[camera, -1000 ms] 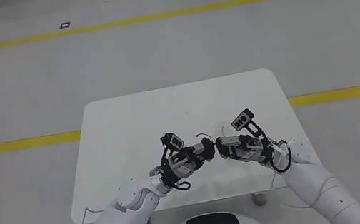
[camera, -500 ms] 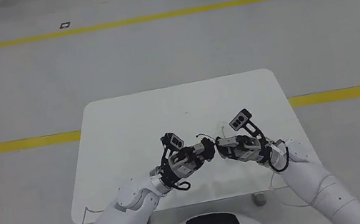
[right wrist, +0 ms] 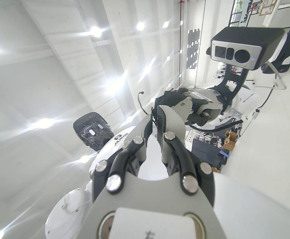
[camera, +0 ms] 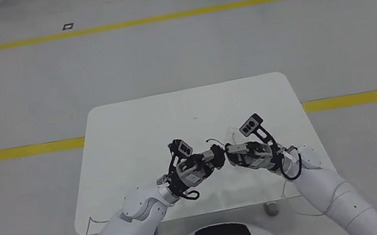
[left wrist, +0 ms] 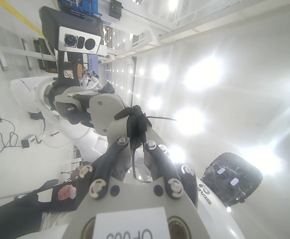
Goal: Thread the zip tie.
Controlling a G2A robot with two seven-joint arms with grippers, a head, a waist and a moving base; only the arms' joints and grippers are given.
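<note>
Fingers, top view: left gripper and right gripper face each other tip to tip above the near part of the tabletop, each pair of fingers drawn together. The black zip tie curls up between them.
Change, top view: over the last second the right gripper has edged slightly toward the left gripper, which has stayed put.
Left wrist view: left fingers are clamped on the zip tie. Its strap runs back between them and a thin tail pokes out past the tips.
Right wrist view: right fingers are pinched together where the tie's curved end enters, and appear to grip it.
Meaning: probably fine alignment; whether the tail has entered the head cannot be told.
</note>
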